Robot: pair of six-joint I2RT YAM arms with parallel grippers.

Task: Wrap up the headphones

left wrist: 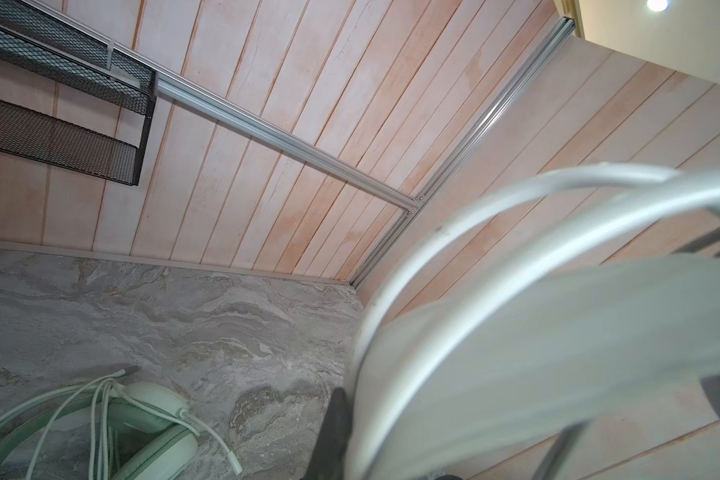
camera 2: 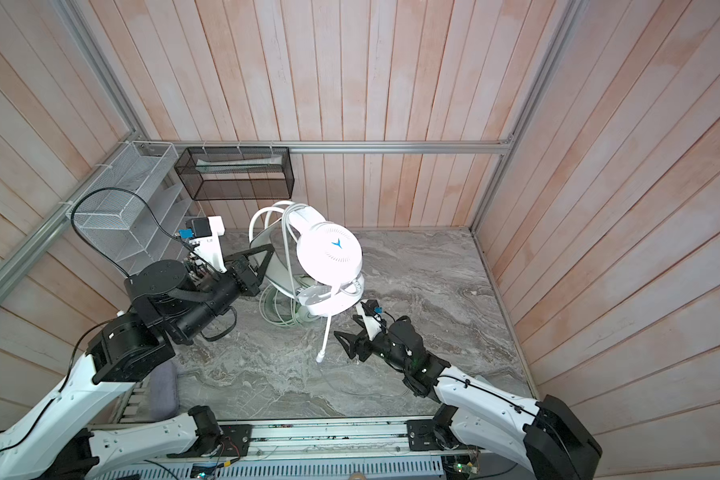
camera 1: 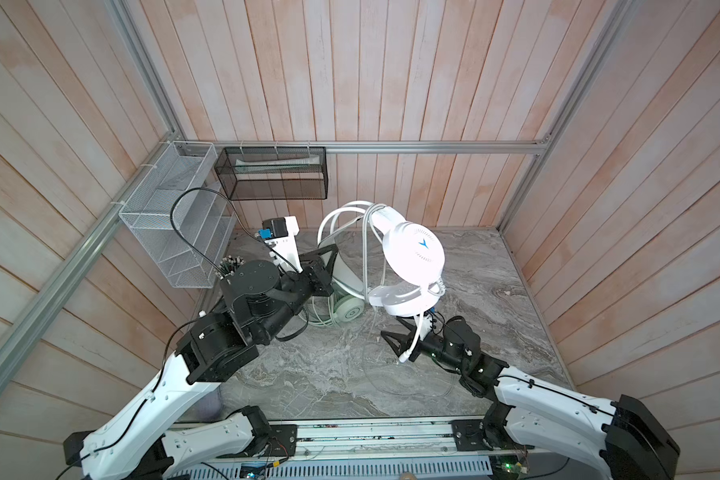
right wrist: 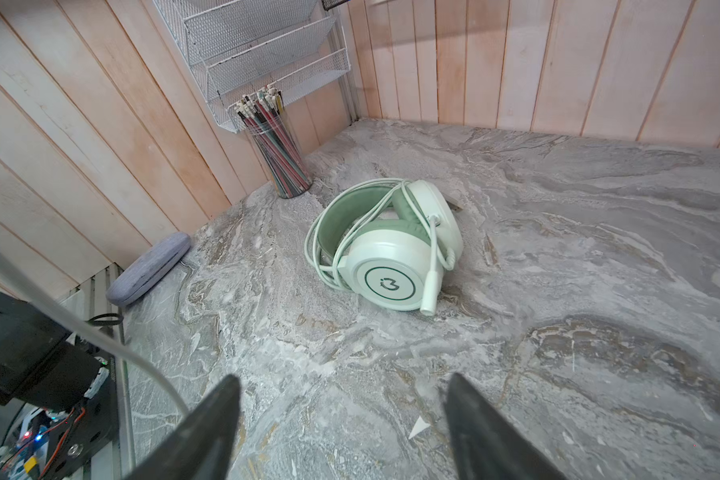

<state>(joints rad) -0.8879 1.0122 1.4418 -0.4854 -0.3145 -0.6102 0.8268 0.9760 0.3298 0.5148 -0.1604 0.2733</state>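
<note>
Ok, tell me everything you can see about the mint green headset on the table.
The pale mint green plastic-looking over-ear headset lies on its side on the grey marbled tabletop, earcups close together, darker green padding inside. Its thin cable is looped around the headband; the mic boom rests across the logo earcup.

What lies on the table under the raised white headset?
The mint green headset, its cable looped around it. In both top views the white headset covers most of it.

Mint headset (camera 1: 350, 309) mostly behind white headset (camera 1: 414, 253)
</note>
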